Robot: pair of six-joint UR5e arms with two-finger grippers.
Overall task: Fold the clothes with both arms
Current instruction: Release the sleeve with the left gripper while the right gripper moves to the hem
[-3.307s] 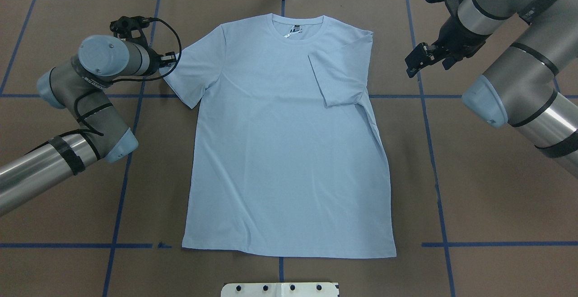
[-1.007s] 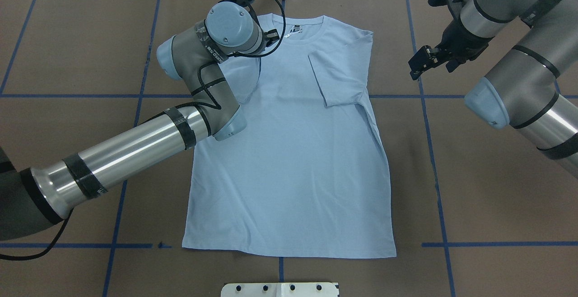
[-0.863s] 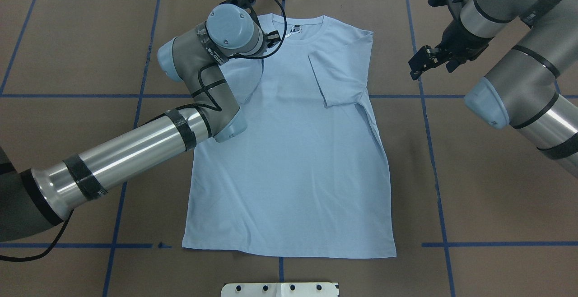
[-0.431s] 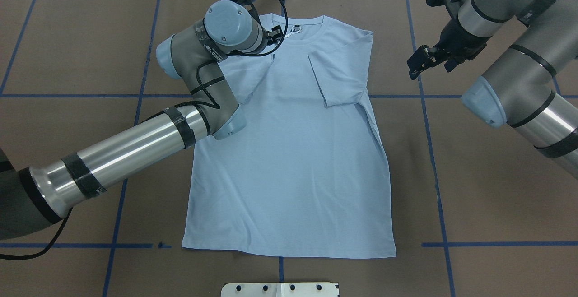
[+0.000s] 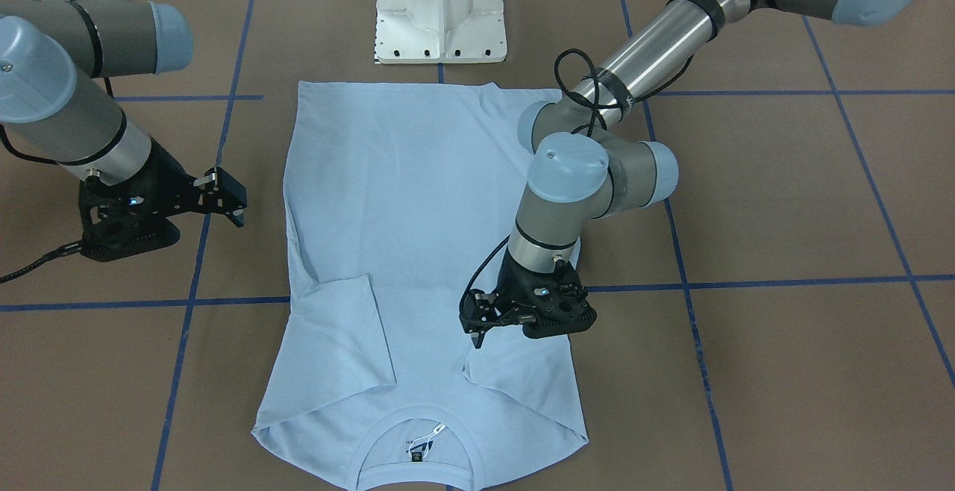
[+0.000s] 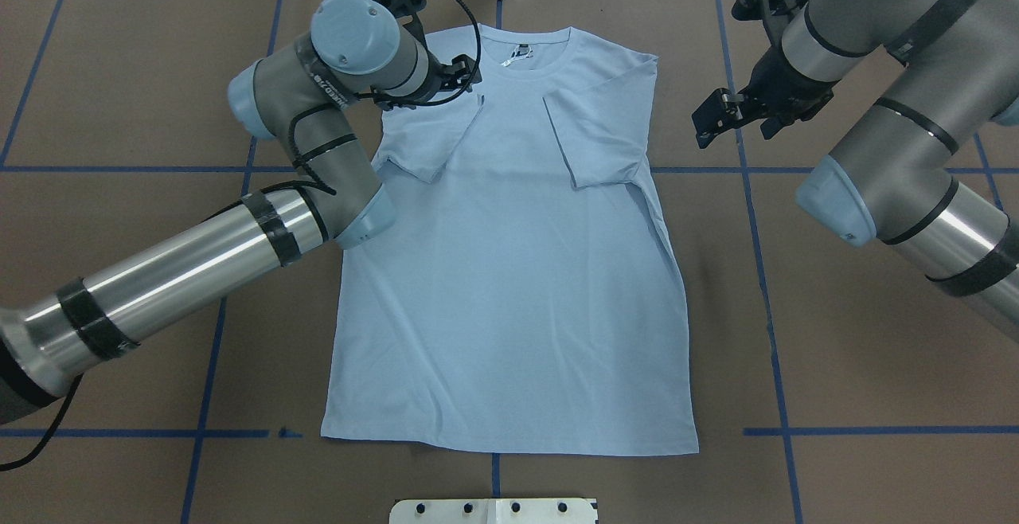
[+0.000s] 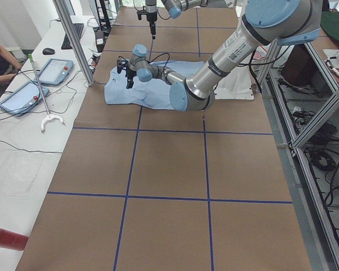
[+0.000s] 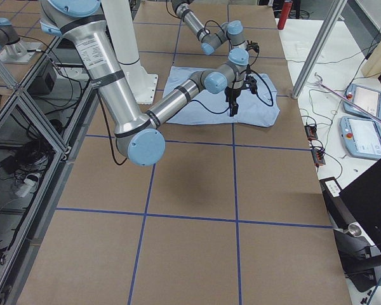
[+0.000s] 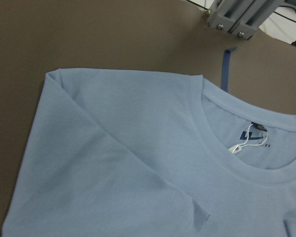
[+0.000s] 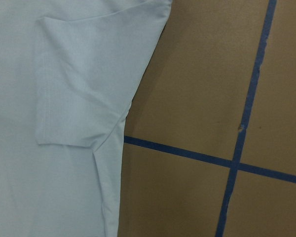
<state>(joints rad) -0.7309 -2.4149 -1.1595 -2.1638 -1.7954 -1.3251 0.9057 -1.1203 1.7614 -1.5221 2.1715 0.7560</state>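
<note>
Black neck label [image 9: 257,129] inside pale-blue T-shirt [image 9: 138,163] collar, lettering illegible

Overhead, the left arm [image 6: 342,102] covers one shoulder of the T-shirt [image 6: 509,269] and most of the left gripper [image 6: 468,82], the neckline [image 5: 418,476] runs off the front view's bottom edge, and the right gripper [image 8: 233,111] is too small to read from either side.

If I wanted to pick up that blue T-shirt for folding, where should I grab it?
Probably its two shoulder corners, pinched from the outer sides: the T-shirt lies flat with both sleeves folded inward, so only edges offer a lip to pinch.
</note>
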